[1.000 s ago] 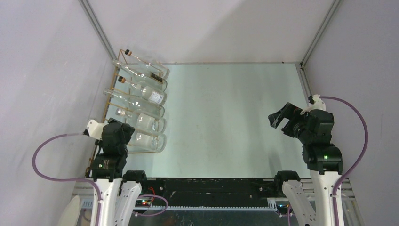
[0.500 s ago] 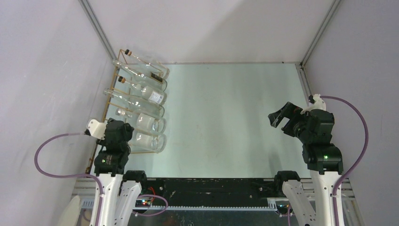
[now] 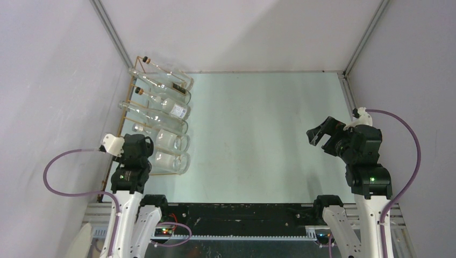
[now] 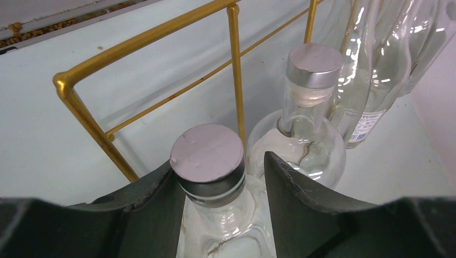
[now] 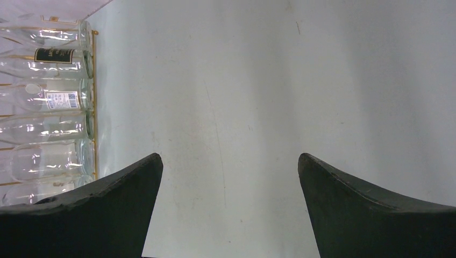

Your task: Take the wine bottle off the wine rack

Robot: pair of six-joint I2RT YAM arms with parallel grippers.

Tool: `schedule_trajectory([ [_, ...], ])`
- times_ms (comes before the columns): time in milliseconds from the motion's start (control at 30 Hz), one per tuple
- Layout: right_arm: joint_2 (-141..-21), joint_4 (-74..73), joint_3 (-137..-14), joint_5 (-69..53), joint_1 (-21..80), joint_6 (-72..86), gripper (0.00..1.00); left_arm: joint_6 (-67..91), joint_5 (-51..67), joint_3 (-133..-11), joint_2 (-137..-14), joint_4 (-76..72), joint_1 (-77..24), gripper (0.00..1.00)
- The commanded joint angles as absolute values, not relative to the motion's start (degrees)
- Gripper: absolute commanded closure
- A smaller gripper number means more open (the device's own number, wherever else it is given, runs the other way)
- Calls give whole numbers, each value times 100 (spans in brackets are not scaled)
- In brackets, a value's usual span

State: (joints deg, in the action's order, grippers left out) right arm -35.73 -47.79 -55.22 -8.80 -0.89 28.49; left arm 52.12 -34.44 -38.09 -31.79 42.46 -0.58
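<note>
Pale green table (image 3: pixel 258 123) is closed in by plain white walls (image 3: pixel 242 32) on three sides. The left gripper (image 4: pixel 220 172) is at the near end of the wine rack (image 4: pixel 134 45). Its two dark fingers (image 4: pixel 156 209) stand on both sides of the neck of the wine bottle (image 4: pixel 215 215). The jaws are partly open. One finger seems to touch the neck under the grey cap (image 4: pixel 207 153), while a narrow gap shows between the glass and the other finger, so the neck is enclosed but not clamped.

This wine bottle lies in the last place of the rack, the one nearest to the arm bases, with its cap on the wall side of the rack. Just beside it in the rack lies a second bottle (image 4: pixel 301 134) with a silver cap (image 4: pixel 314 64). More clear bottles (image 3: pixel 161 102) follow in a row toward the far end of the rack. The rack itself is a thin gold wire frame and stands on the left edge of the table, along the wall.

The right gripper (image 5: pixel 228 156) is well apart from the rack, over bare table, with its jaws wide open and nothing between them.
</note>
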Motion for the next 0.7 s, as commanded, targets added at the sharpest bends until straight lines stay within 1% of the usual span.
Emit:
schedule_trajectory([
  [0,-3601,-4552,-5528,-880,-110,2764,0,5339,-3680,-3715,-3257,3913,127,42],
  [167,-3615,-4536,-5528,-870,-105,2759,0,5320,-3704,-3607,-3265,3838,182,42],
  [233,-3632,-4525,-5528,-877,-112,2760,0,5299,-3720,-3582,-3276,3808,197,45],
  [300,-3640,-4519,-5528,-879,-106,2760,0,5265,-3734,-3571,-3286,3795,211,50],
  [533,-3669,-4527,-5528,-847,-111,2742,0,5222,-3777,-3494,-3308,3714,238,57],
  [667,-3680,-4527,-5528,-832,-110,2727,0,5206,-3792,-3468,-3345,3672,261,62],
])
